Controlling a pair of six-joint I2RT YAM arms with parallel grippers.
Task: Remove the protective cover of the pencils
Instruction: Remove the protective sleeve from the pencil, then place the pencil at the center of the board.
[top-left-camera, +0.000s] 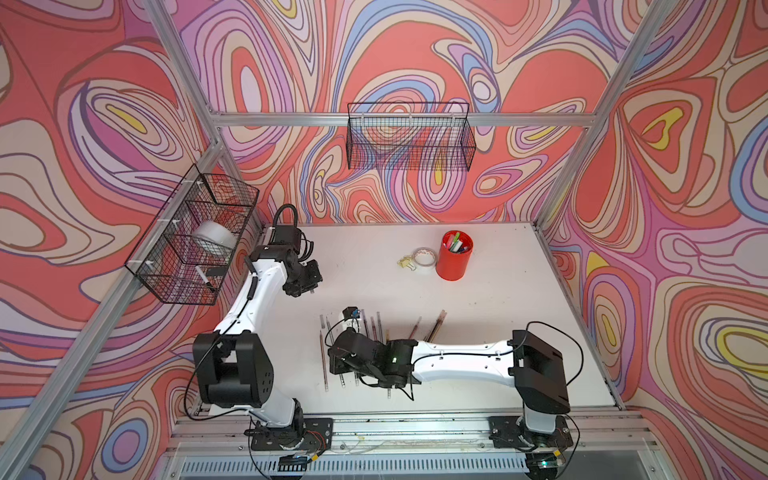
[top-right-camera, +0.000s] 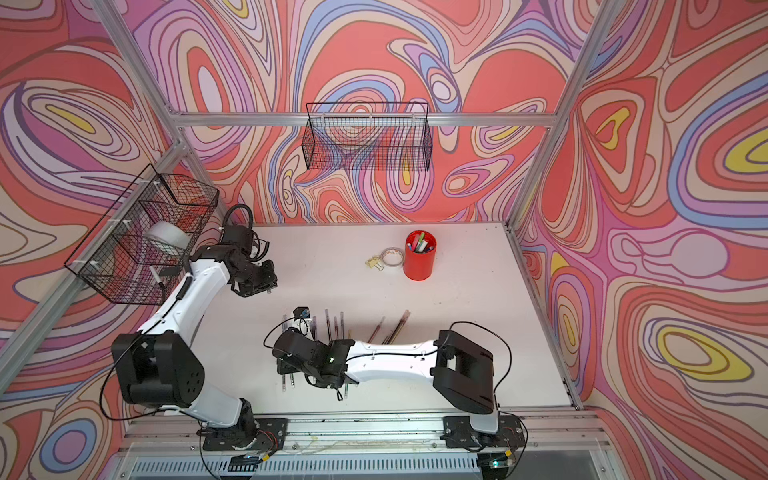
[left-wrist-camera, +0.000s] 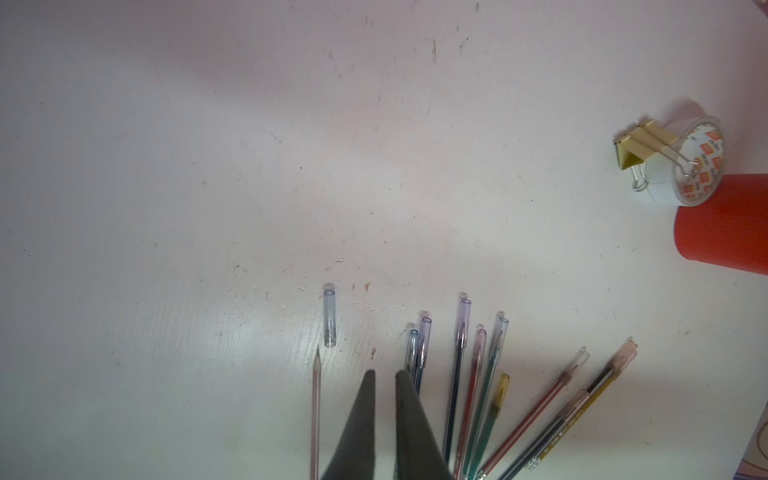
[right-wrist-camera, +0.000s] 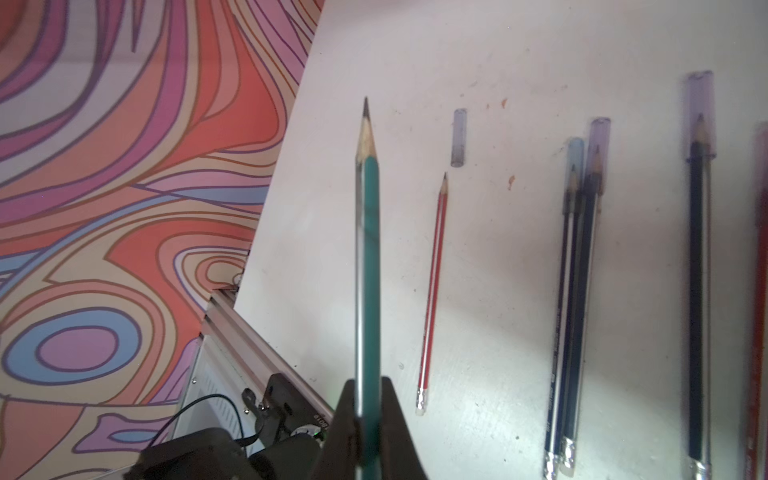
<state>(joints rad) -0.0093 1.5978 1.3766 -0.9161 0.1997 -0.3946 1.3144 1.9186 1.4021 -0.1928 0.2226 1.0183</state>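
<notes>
We find the widest open stretch of the white table (top-left-camera: 498, 332) in its far half, between the left gripper (left-wrist-camera: 385, 376) and the red cup (top-left-camera: 453, 262), and more along the right edge. The left edge is tighter: there the tabletop meets the patterned wall (right-wrist-camera: 124, 208) close to the right gripper (right-wrist-camera: 368, 386). The front rail (top-left-camera: 415, 428) closes the near edge, and a back basket (top-left-camera: 409, 137) and a side basket (top-left-camera: 166, 266) hang on the walls. The surface is scuffed and speckled, and a tape roll (top-left-camera: 424, 257) with a binder clip (left-wrist-camera: 640, 145) resting against it sits just beside the cup. The pencils (left-wrist-camera: 457, 374) lie in a row across the near half, partly under the right arm (top-left-camera: 457, 357). Their long axes run front to back, capped tips toward the back wall, and those at the right end fan out slantwise. The right gripper is clamped on a green pencil (right-wrist-camera: 370, 249), whose shaft runs straight out from the jaws, its bare tip pointing the same way as the rest. Beside it a red-and-white pencil (right-wrist-camera: 434, 291) lies flat, also uncapped, with a loose cap (right-wrist-camera: 459, 137) just past its tip, apart from it. The left gripper hangs over the table, fingers closed on a clear pencil cap.
</notes>
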